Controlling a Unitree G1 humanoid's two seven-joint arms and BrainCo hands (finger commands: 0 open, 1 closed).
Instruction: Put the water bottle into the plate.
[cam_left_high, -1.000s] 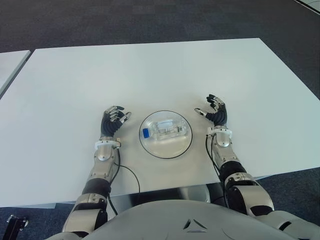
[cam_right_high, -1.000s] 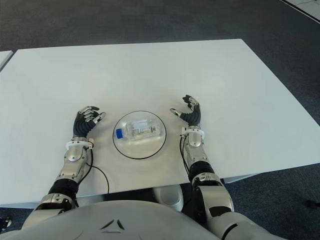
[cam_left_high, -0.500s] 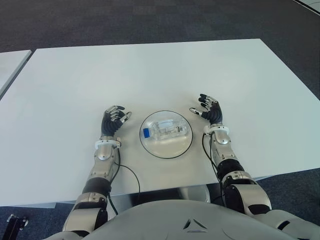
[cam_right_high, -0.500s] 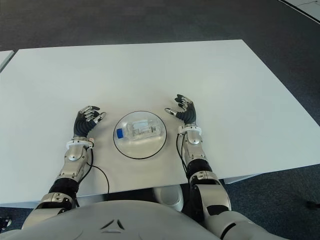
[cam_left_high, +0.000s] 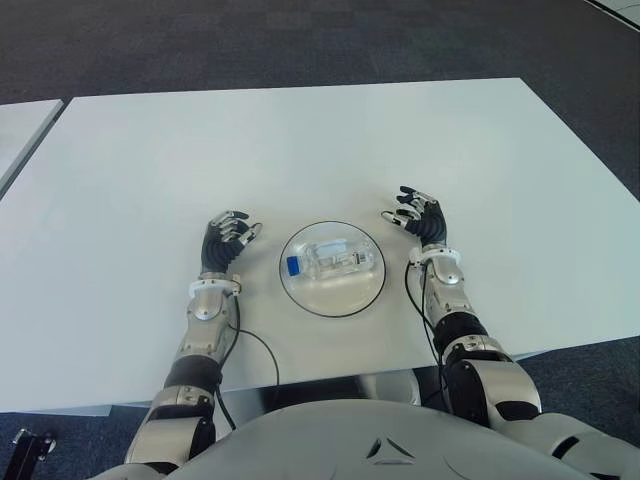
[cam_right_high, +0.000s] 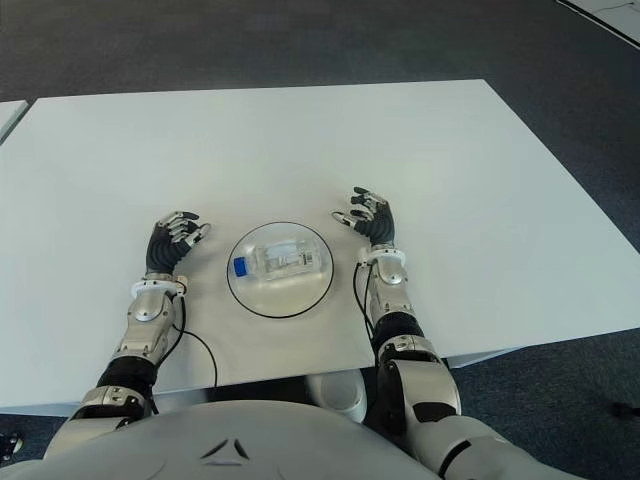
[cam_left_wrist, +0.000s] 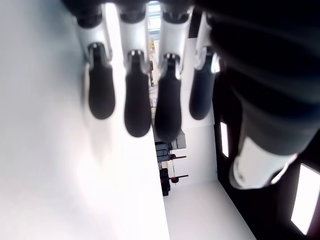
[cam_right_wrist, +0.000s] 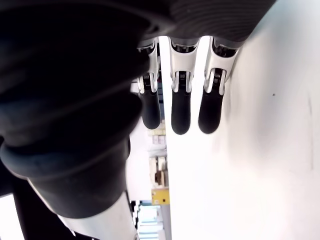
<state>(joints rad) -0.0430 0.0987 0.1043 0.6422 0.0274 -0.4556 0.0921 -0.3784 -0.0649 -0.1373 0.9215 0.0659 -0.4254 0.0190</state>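
Bottle (cam_left_high: 333, 261) lies in the plate (cam_left_high: 304, 294), centre frame, on the white table (cam_left_high: 300, 150); dark carpet (cam_left_high: 250, 40) above. My left hand (cam_left_high: 224, 242) and right hand (cam_left_high: 421, 216) flank it, fingers loose, empty.

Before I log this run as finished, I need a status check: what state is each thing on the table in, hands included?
water bottle: lying on its side in the plate, blue cap on, pointing to the robot's left.
plate: flat on the table, holding the bottle.
left hand: left of the plate, fingers relaxed, holding nothing.
right hand: right of the plate, fingers spread, holding nothing.
table: white, carrying the plate.
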